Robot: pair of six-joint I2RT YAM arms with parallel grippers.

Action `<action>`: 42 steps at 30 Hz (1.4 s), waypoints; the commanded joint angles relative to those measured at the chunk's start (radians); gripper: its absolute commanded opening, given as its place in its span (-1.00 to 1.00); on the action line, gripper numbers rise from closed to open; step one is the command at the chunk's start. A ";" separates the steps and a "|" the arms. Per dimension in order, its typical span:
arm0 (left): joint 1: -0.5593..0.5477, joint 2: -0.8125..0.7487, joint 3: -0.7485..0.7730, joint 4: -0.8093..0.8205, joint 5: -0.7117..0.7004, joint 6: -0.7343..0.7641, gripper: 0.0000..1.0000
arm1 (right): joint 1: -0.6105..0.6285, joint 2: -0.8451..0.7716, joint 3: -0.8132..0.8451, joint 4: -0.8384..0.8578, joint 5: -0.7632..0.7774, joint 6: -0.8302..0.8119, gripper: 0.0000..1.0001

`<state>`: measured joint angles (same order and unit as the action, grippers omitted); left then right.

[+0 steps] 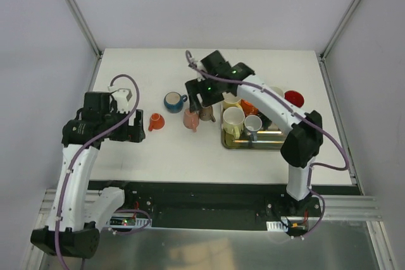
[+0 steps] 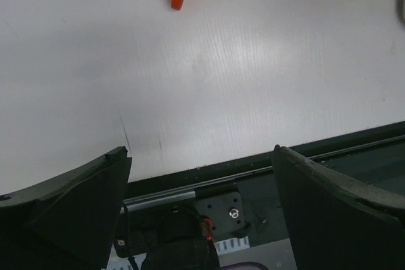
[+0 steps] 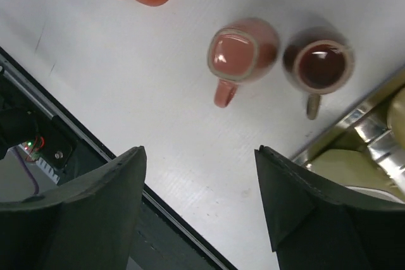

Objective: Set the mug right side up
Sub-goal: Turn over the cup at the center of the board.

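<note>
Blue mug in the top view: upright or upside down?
Upright: the blue mug stands on the table with its open mouth facing up at the camera, the inside visible within the rim.

Pink mug (image 3: 243, 52), apparently upright

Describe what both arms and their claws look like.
The left arm and right arm have white tubular links joined by black joints, with a purple cable looping alongside each. Green lights glow near the right arm's wrist. The left claw and right claw are black, with broad wedge-shaped fingers.
</note>
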<state>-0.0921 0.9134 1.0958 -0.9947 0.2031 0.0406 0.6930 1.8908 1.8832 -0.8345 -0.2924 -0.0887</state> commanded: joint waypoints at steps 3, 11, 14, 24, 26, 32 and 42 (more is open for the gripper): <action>0.155 -0.107 -0.002 -0.048 0.105 -0.097 0.95 | 0.135 0.051 -0.025 0.032 0.412 0.242 0.39; 0.265 -0.117 -0.002 -0.032 0.151 -0.157 0.89 | 0.189 0.186 0.005 0.060 0.464 0.276 0.11; 0.287 -0.116 -0.013 -0.024 0.176 -0.176 0.87 | 0.192 0.235 0.024 0.075 0.461 0.259 0.03; 0.318 -0.090 0.006 0.014 0.226 -0.191 0.80 | 0.197 0.327 0.051 0.097 0.434 0.221 -0.33; 0.319 -0.087 0.003 0.024 0.231 -0.189 0.79 | 0.197 0.338 0.051 0.103 0.430 0.208 -0.34; 0.319 -0.062 0.013 0.041 0.265 -0.165 0.72 | 0.194 0.324 0.074 0.109 0.372 0.144 -1.00; 0.316 -0.109 -0.014 0.181 0.553 0.195 0.65 | 0.134 0.056 0.057 0.054 -0.090 0.170 -1.00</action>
<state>0.2180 0.8661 1.0866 -0.9302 0.5556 0.0010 0.8707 2.1658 1.9091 -0.7727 -0.0753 0.0700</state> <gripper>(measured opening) 0.838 0.210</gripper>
